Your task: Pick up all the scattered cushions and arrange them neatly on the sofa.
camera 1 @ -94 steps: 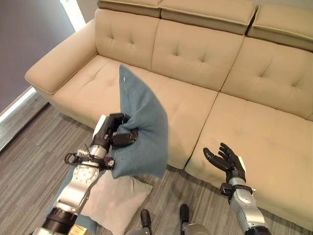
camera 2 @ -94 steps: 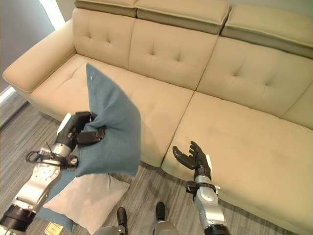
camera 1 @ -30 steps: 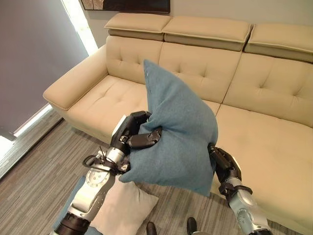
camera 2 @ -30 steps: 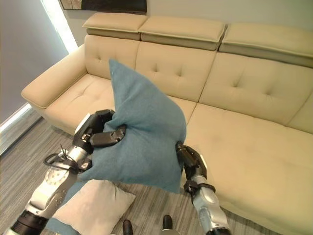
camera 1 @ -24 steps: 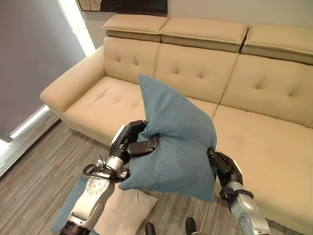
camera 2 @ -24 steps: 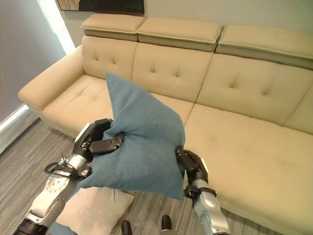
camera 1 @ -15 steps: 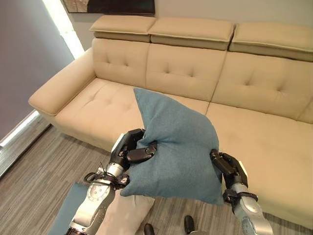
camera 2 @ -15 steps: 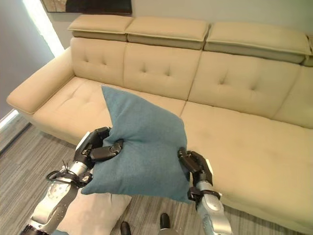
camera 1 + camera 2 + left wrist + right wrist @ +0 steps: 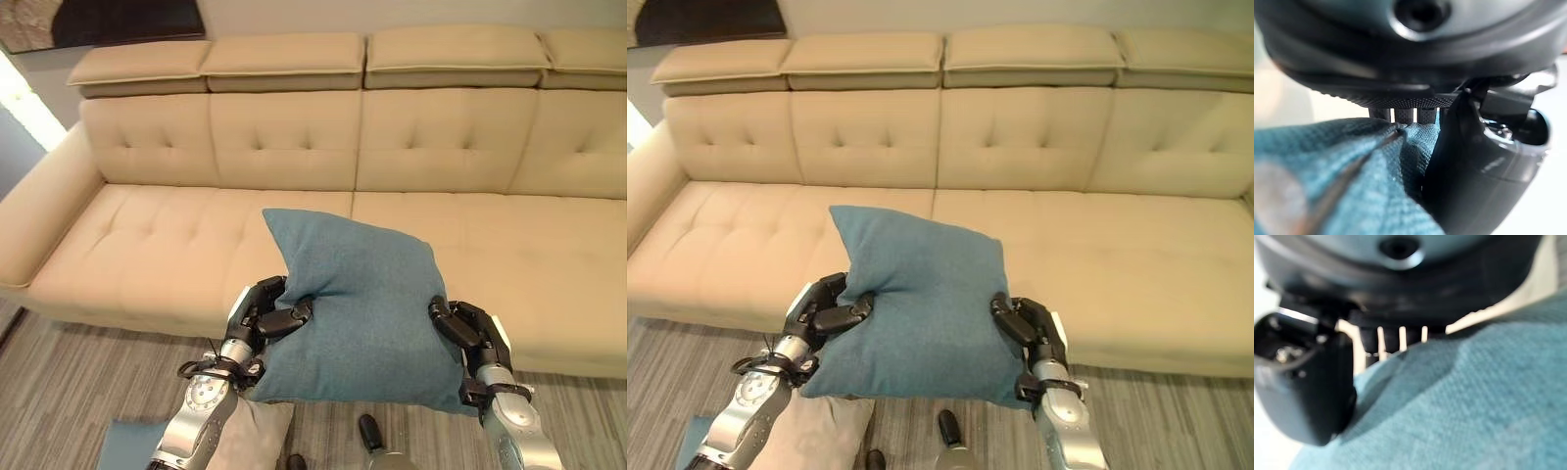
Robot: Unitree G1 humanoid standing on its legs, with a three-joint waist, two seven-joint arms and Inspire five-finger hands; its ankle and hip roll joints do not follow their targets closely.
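Observation:
A teal blue cushion [image 9: 358, 304] hangs in the air in front of the beige sofa [image 9: 147, 245], held between both hands. My left hand [image 9: 265, 311] is shut on the cushion's left edge, thumb pinching the fabric [image 9: 1342, 171]. My right hand [image 9: 465, 333] grips the cushion's right edge, fingers curled round it [image 9: 1459, 396]. The cushion sits level with the sofa's front seat edge, near the seam between the middle seats.
A white cushion [image 9: 250, 436] lies on the grey striped floor under my left arm, with another blue cushion [image 9: 122, 441] partly under it. The sofa seats [image 9: 549, 245] are bare, with tufted backs [image 9: 284, 137] behind.
My right hand has closed onto the cushion's right edge, so both hands hold it. The camera has swung to face the sofa squarely, and the cushion has levelled out.

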